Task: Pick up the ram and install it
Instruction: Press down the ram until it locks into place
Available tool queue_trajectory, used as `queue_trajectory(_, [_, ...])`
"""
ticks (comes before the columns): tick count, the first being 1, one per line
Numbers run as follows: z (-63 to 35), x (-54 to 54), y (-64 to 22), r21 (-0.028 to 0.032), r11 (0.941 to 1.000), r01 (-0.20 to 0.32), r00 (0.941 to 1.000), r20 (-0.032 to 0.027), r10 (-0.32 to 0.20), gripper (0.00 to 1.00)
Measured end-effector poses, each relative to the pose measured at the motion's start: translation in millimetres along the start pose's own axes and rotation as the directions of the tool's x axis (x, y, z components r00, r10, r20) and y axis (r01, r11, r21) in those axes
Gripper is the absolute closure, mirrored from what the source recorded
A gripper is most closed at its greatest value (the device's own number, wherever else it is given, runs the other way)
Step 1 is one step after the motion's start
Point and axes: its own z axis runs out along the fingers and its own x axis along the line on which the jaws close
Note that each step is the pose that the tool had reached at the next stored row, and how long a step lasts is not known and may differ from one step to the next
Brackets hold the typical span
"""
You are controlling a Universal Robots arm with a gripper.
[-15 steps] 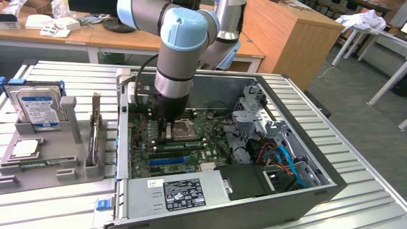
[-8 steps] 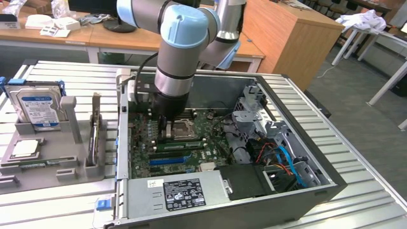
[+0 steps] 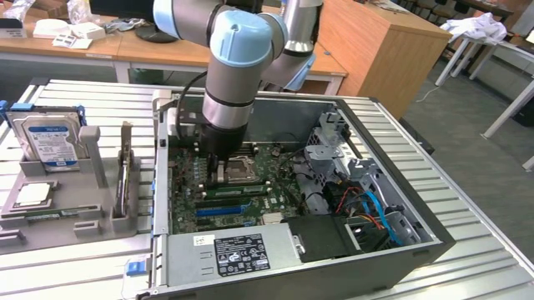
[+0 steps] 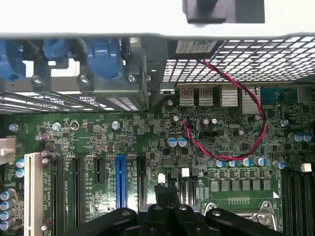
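1. A boxy grey metal power supply [image 3: 229,253] with a black label sits nearest.
2. The ram [image 3: 237,189], a thin green stick with dark chips, lies in a motherboard slot at six o'clock of the square socket [image 3: 242,169].
3. The gripper [image 3: 219,170], its black jaws closed and empty, hovers at the ram's ten o'clock.

The arm [image 3: 237,56] reaches down nearly upright from its blue-capped elbow joint, the silver forearm and black wrist pointing straight below. At its tip the pincer [image 4: 167,206] is closed, its black fingers [image 4: 156,212] pressed together.
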Motion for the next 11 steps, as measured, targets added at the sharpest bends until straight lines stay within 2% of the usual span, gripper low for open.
queue_trajectory(2, [-9.0,-0.1,0.6,-0.0004,1.0000,0.000,1.0000,-0.0007,0.000,0.89])
queue_trajectory(4, [-10.9,-0.2,0.3,-0.0005,1.0000,0.000,1.0000,-0.0006,0.000,0.89])
queue_trajectory(11, [-12.6,0.5,-30.4,-0.0039,1.0000,0.000,1.0000,-0.0010,0.000,0.89])
